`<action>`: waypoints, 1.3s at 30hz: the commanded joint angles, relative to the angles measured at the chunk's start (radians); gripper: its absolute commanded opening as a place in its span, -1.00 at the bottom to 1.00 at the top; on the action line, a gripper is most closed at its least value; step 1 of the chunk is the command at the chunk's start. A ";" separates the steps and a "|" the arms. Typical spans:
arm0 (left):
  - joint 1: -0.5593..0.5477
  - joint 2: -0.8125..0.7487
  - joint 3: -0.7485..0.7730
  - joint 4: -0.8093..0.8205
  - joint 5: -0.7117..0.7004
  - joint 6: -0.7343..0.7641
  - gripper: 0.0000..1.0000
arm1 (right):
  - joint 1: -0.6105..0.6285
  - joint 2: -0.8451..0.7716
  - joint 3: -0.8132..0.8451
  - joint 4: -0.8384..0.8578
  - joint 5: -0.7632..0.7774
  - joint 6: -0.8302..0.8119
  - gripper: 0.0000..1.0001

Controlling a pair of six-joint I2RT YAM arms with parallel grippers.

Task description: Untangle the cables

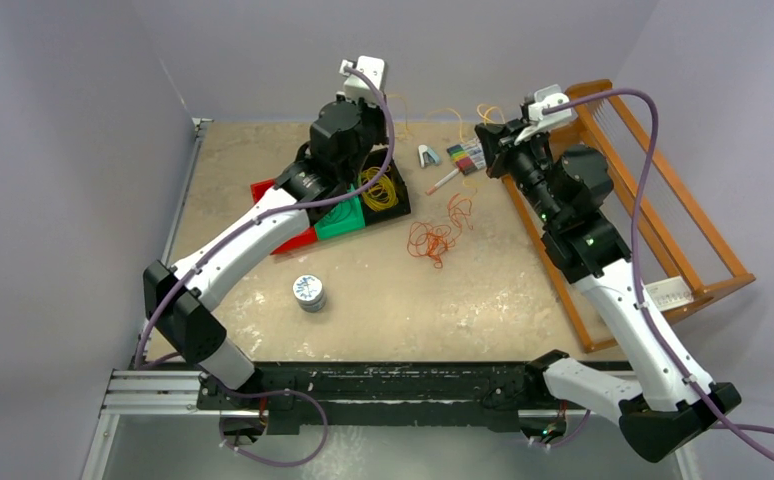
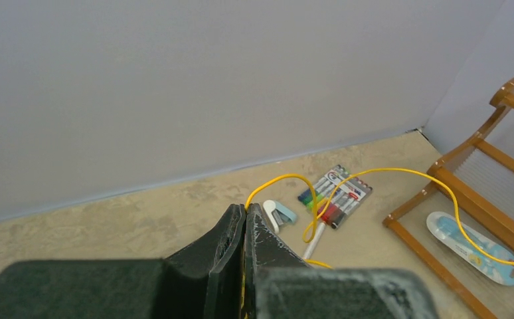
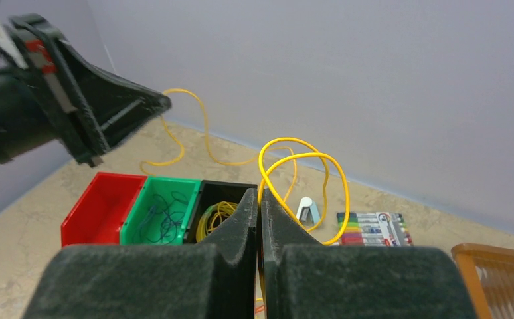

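Right wrist alone shows dark cable (image 3: 161, 219) in green bin (image 3: 129, 229) | right end effector (image 3: 259, 193) pinches yellow cable (image 3: 287, 139) | left end effector (image 2: 245, 207) too

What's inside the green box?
Thin dark blue cables lie in loose loops inside the green box. From above, the left arm covers part of it, so that corner is hidden.
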 commanded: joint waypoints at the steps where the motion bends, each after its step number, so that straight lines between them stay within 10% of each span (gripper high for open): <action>1: 0.019 0.029 -0.026 0.071 0.124 -0.092 -1.00 | 0.003 0.001 0.055 0.021 -0.036 0.024 -1.00; 17: 0.078 0.104 -0.063 0.203 0.528 -0.227 -1.00 | 0.003 0.033 -0.082 0.034 -0.024 0.007 -1.00; 31: 0.076 0.694 0.494 0.021 0.752 -0.294 -1.00 | 0.001 0.059 -0.196 -0.019 0.165 0.206 -1.00; 39: 0.076 0.718 0.423 0.032 0.726 -0.284 -0.76 | -0.012 0.099 -0.237 -0.033 0.275 0.273 -1.00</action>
